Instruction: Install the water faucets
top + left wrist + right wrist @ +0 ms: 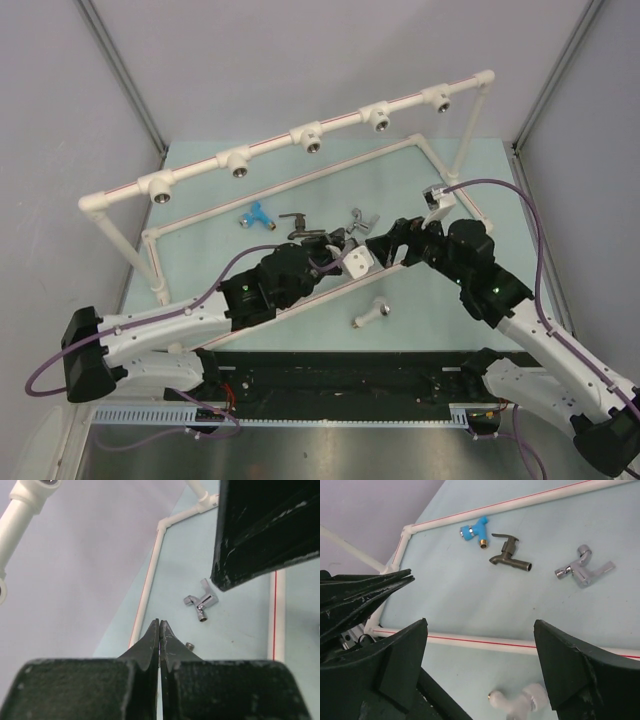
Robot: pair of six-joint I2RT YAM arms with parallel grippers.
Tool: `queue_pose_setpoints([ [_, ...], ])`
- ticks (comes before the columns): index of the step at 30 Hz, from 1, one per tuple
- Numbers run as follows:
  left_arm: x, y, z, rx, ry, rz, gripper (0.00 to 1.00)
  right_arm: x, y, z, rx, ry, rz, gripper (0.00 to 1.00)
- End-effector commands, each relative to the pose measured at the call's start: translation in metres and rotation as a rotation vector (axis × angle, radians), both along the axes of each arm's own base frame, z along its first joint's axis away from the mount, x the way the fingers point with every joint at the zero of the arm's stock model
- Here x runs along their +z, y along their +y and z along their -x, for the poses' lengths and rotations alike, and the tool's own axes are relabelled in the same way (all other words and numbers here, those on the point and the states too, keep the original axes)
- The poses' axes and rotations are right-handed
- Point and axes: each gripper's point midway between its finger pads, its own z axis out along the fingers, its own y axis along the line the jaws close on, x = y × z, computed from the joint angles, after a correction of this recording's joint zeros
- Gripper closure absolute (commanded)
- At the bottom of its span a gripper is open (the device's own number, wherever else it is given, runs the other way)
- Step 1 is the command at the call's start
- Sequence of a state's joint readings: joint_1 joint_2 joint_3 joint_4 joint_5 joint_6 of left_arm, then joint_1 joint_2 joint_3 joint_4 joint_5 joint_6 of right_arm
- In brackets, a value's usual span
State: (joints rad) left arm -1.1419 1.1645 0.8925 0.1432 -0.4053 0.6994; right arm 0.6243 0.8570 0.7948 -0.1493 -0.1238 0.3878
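Observation:
Four faucets lie on the teal mat. The blue faucet (256,214) (475,530), the dark faucet (296,224) (510,555) and the silver faucet (360,220) (582,570) (201,601) lie in a row inside the pipe frame. The white faucet (370,315) (520,702) lies nearer, outside the front rail. My left gripper (333,243) (159,622) is shut and empty, above the mat. My right gripper (380,248) (480,625) is open and empty, hovering over the front rail with the white faucet below, between its fingers (575,675).
A raised white pipe (300,135) carries several tee fittings (238,163) with metal sockets at the back. A low pipe frame (330,290) with a red stripe rings the mat. The two grippers are close together, tips nearly facing. Grey walls stand on both sides.

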Motion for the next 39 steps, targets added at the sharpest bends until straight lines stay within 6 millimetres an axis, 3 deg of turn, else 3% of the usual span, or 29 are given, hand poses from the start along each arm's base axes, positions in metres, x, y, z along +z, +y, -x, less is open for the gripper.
queue_pose_setpoints([
  [1, 0.006, 0.004, 0.005, -0.002, 0.166, 0.157, 1.0, 0.009, -0.009, -0.014, -0.041, -0.056, 0.015, 0.09],
  [3, 0.001, 0.005, 0.004, 0.02, 0.219, 0.176, 0.88, -0.016, -0.009, -0.018, -0.04, 0.029, 0.061, 0.09],
  [4, -0.01, 0.007, 0.007, 0.034, 0.278, 0.177, 0.69, -0.025, -0.009, -0.018, -0.042, 0.059, 0.078, 0.08],
  [7, -0.028, 0.007, 0.015, 0.037, 0.37, 0.185, 0.48, -0.066, -0.013, -0.014, -0.045, 0.206, 0.152, 0.08],
  [9, -0.04, 0.002, 0.024, 0.015, 0.448, 0.204, 0.42, -0.093, -0.021, -0.009, -0.069, 0.316, 0.206, 0.08],
  [16, -0.072, 0.006, 0.045, 0.028, 0.638, 0.266, 0.17, -0.145, -0.062, 0.021, -0.167, 0.546, 0.374, 0.09],
  [20, -0.09, 0.007, 0.051, 0.042, 0.716, 0.275, 0.12, -0.175, -0.076, 0.056, -0.181, 0.716, 0.422, 0.11],
  [23, -0.102, 0.006, 0.055, 0.049, 0.759, 0.275, 0.11, -0.185, -0.074, 0.071, -0.195, 0.773, 0.419, 0.13],
  [28, -0.109, 0.007, 0.057, 0.056, 0.772, 0.282, 0.1, -0.206, -0.08, 0.084, -0.273, 0.856, 0.455, 0.18],
  [34, -0.116, 0.012, 0.058, 0.063, 0.773, 0.287, 0.09, -0.229, -0.058, 0.096, -0.236, 0.93, 0.367, 0.27],
  [39, -0.122, 0.016, 0.059, 0.077, 0.786, 0.296, 0.09, -0.242, -0.042, 0.092, -0.222, 0.952, 0.312, 0.35],
])
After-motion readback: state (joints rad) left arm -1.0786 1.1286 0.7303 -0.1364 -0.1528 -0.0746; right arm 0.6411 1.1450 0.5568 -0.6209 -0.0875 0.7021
